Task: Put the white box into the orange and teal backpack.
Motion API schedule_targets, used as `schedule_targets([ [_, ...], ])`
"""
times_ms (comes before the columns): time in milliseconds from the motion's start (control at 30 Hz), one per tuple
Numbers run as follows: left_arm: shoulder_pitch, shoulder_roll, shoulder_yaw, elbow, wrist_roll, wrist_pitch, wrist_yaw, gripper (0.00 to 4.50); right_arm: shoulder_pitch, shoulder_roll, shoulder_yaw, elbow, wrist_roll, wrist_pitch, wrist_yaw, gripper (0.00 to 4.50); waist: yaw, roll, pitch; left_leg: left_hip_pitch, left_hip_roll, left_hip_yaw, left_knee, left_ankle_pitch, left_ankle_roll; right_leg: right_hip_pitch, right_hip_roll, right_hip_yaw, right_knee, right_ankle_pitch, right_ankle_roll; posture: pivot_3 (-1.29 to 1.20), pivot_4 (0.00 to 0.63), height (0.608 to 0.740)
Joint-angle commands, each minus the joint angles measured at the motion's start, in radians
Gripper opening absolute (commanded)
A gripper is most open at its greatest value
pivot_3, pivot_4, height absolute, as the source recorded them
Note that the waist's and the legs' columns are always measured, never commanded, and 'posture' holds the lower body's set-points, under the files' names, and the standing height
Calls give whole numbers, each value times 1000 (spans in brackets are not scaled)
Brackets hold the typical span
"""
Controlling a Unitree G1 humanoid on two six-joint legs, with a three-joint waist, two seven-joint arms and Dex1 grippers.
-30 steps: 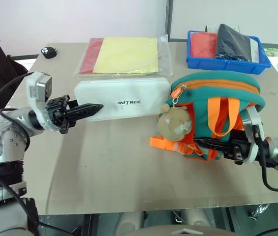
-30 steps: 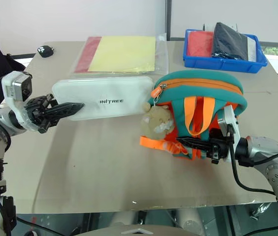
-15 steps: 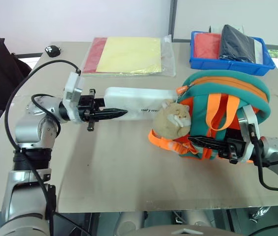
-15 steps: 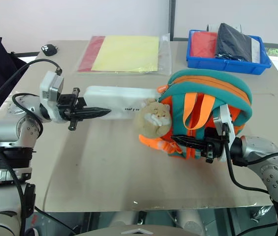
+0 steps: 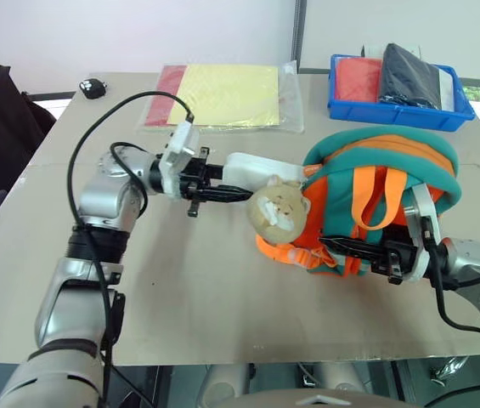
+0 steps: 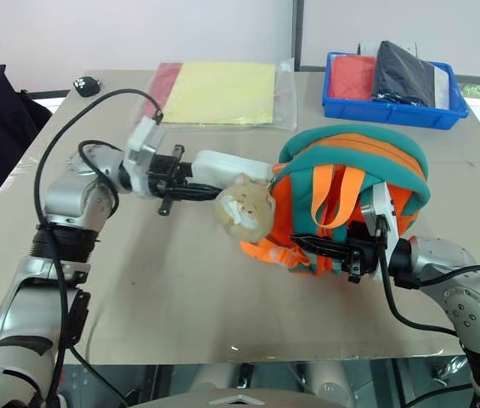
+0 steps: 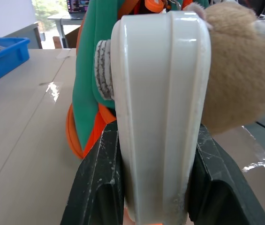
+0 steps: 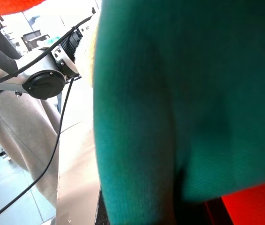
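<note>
The orange and teal backpack [image 5: 392, 157] stands on the table at the right, with a beige plush toy [image 5: 275, 211] hanging at its left side. My left gripper [image 5: 241, 184] is shut on the white box [image 5: 252, 166], which stands on edge and level. The box's far end sits at the backpack's teal rim, just behind the toy. In the left wrist view the box [image 7: 162, 93] is clamped between both black fingers [image 7: 102, 187]. My right gripper [image 5: 333, 245] is shut on the backpack's front, among the orange straps. The backpack's inside is hidden.
A clear sleeve with yellow and red sheets [image 5: 223, 95] lies at the back of the table. A blue bin [image 5: 397, 106] with red and dark items stands at the back right. A small black object [image 5: 93, 87] sits at the back left corner.
My left gripper has carried the white box to the right, turning it onto its edge, until its far end reached the backpack's rim. The plush toy shifted. The right gripper moved a little to the left.
</note>
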Motion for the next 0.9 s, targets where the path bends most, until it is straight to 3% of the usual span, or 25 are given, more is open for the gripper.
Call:
schedule_targets([
  [33,-41,-52,-24,-33,-5,40,10,1057,-1,10,4,-38,2,-14,-12,98,-6,0,0,0,0,0,0,0,0,0,0,0,0,0,0,0,150,740],
  [200,-43,-159,-96,-31,159,-20,146,1057,-14,19,18,-30,-4,-19,-22,98,-7,0,0,0,-1,-1,2,0,0,1,0,0,1,0,0,0,150,740],
  [433,-96,-303,-109,29,231,6,302,1057,-29,38,37,-25,-19,-26,-36,98,-8,0,0,0,0,-1,3,0,0,1,0,0,2,0,0,0,150,740],
  [667,-129,-356,-137,-51,237,117,327,4388,-36,65,53,-27,-34,-29,-48,0,-6,0,0,-1,-1,-1,5,0,0,1,0,0,2,0,0,0,150,740],
  [767,-119,-364,-185,-85,274,126,331,4468,-46,73,62,-18,-42,-31,-48,0,-2,0,0,-1,-1,-2,6,0,0,1,0,-1,2,0,1,0,150,740],
  [900,-101,-368,-119,-130,215,151,348,4468,-53,77,59,-16,-43,-31,-52,0,-2,0,0,-2,-1,-2,7,0,0,1,0,0,2,0,1,0,150,740],
])
